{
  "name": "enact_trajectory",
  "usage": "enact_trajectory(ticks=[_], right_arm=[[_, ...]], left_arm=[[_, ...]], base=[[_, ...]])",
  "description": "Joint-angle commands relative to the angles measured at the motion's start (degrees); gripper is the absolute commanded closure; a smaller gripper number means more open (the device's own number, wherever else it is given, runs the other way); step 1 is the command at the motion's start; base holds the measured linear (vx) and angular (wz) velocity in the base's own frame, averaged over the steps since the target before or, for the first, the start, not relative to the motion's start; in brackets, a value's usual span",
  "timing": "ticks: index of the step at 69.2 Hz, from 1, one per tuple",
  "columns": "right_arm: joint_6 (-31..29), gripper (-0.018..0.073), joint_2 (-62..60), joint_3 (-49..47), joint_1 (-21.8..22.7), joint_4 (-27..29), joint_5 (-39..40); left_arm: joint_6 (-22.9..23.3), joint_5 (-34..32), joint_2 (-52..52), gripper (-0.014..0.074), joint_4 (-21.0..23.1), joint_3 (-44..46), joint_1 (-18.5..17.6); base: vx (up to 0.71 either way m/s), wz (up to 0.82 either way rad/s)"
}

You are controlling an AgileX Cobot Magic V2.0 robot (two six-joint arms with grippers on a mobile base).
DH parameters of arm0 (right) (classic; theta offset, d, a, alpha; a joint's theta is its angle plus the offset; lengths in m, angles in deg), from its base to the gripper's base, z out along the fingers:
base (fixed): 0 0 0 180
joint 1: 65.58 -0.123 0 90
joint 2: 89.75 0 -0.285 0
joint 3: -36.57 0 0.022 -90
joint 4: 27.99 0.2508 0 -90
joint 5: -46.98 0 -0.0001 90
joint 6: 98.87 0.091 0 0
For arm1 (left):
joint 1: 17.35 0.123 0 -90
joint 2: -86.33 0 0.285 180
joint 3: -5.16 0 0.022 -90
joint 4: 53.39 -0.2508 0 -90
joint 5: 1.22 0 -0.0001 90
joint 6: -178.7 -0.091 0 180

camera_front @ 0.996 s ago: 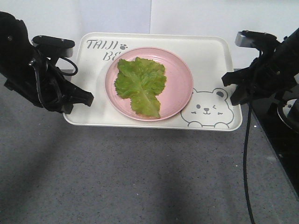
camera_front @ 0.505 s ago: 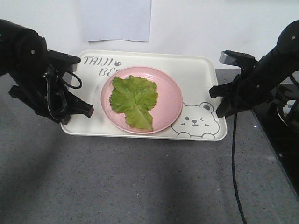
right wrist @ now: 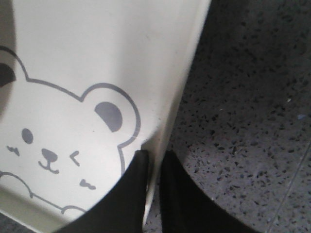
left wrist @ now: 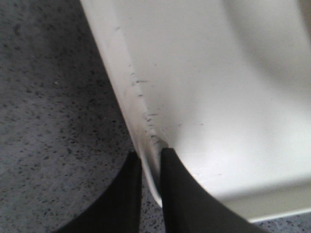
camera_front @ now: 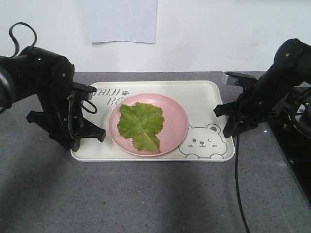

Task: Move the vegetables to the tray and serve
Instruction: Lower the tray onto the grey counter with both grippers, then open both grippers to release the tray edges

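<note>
The vegetables, one green lettuce leaf, lie on a round pink plate that stands on the cream tray. The tray is level and low over the grey countertop; I cannot tell whether it touches. My left gripper is shut on the tray's left rim, one finger inside and one outside. My right gripper is shut on the right rim beside the bear drawing. The bear's ear shows just ahead of the right fingers.
Speckled grey countertop spreads in front of the tray. A white wall with a taped sheet of paper stands behind it. A dark surface borders the counter on the right. A black cable hangs from the right arm.
Both grippers, still clamped on the rims, have carried the tray with plate and leaf almost straight down.
</note>
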Motion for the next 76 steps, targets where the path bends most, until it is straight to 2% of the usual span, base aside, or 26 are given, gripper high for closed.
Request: enact_trajectory(ticks=[1,12,24,48,58,76], right_arm=[[-3.97,0.0561,-2.61,-1.52,-0.67,4.29,-1.75],[-3.75,0.0543,-2.54,-1.52,-0.67,2.09,-1.5],[-3.67,0.0485,-2.54,-1.52,-0.67,-0.15,-1.71],[-3.12,0.0249,-2.54,-1.52,-0.67,-0.38,-1.11],[-2.45,0.0176,-2.54,-1.52,-0.67,-0.54,-0.62],[-1.82,0.0167,-2.54,-1.52,-0.67,-1.02,-0.06]], left_arm=[[-2.28,-1.35,-2.07,0.0603,0.48,1.7,-0.74],[-2.84,-1.19,-1.56,0.0603,0.16,1.7,-0.74],[-2.84,-0.73,-0.85,0.0601,-0.51,1.7,-0.74],[-2.84,0.9,-0.78,0.0578,-0.62,1.7,-0.74],[-2.84,1.58,-0.78,0.054,-0.62,1.7,-0.74],[-2.84,2.26,-1.03,0.0416,-0.67,1.7,-0.74]], base=[[0.0,0.0],[0.0,0.0],[0.0,0.0],[0.0,0.0],[0.0,0.0],[0.0,0.0]])
